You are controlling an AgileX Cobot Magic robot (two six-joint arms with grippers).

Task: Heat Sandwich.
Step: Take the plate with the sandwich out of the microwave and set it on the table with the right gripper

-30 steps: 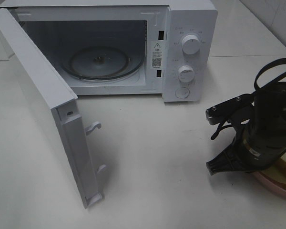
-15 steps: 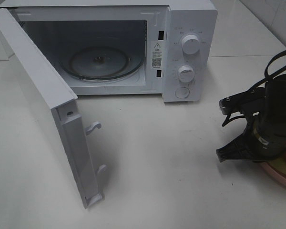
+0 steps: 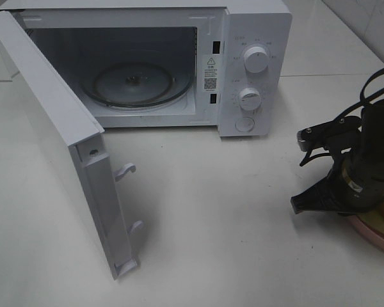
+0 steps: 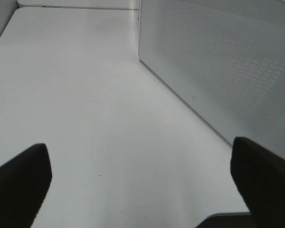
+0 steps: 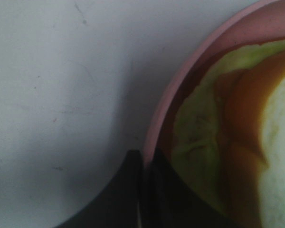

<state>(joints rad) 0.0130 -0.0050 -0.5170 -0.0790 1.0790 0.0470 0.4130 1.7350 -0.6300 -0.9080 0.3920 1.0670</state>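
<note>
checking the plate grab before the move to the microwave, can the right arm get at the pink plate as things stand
Probably yes. The right claw is already at the pink plate, its jaws shut on the near rim, with nothing else between them. The sandwich sits further in on the plate, clear of the fingers.

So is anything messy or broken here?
Nothing looks broken or spilled. The microwave stands with its door swung wide and only the glass turntable inside. The sandwich lies on the pink plate at the table's right edge, and the right gripper is pinched shut on the plate's rim.
</note>
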